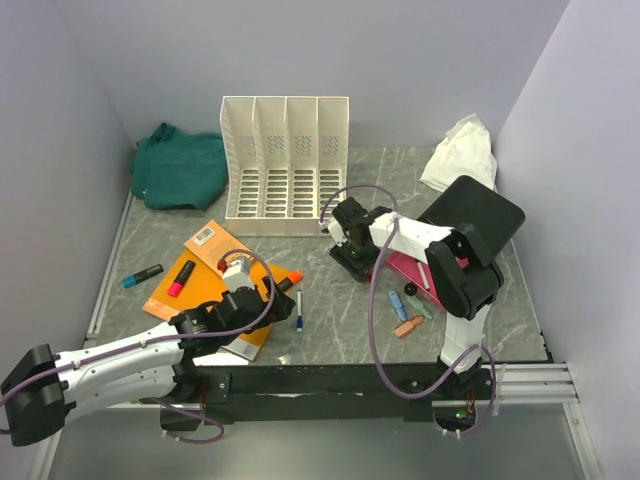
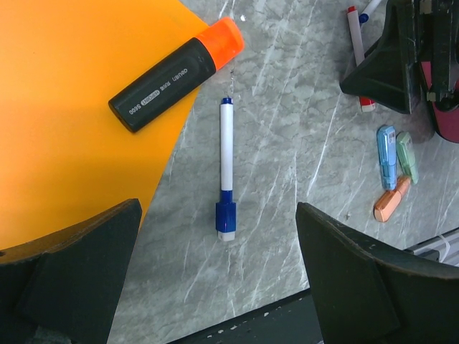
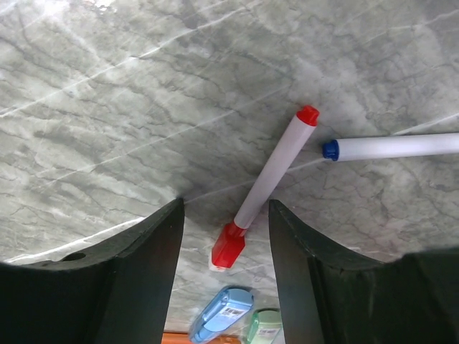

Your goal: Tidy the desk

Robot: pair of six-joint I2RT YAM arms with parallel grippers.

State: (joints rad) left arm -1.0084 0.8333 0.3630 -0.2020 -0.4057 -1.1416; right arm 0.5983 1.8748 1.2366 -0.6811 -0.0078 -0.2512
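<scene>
The desk (image 1: 335,345), dark veined stone between lavender walls, spreads out under everything. At its far left corner a green cloth (image 1: 180,165) lies crumpled, and nearer me is a blue highlighter (image 1: 142,276). Next along is an orange folder (image 2: 72,143) with a red-tipped highlighter (image 1: 181,278) resting on it. An orange-capped highlighter (image 2: 177,74) hangs half off its edge. The left gripper (image 2: 219,215) hovers just there, jaws spread wide and holding nothing. A blue-capped white marker (image 2: 226,168) lies on the stone below it.

A white file rack (image 1: 285,165) stands at the back, about centre. In front of it and a little to the right, the right gripper (image 3: 224,211) is down low. Its jaws are parted either side of a red-capped marker (image 3: 267,185), with a gap showing on both sides. A blue-tipped marker (image 3: 391,146) lies just beside that one. Further right sits a cluster of stubby pastel highlighters (image 2: 388,154), and a white cloth (image 1: 462,152) fills the far right corner.
</scene>
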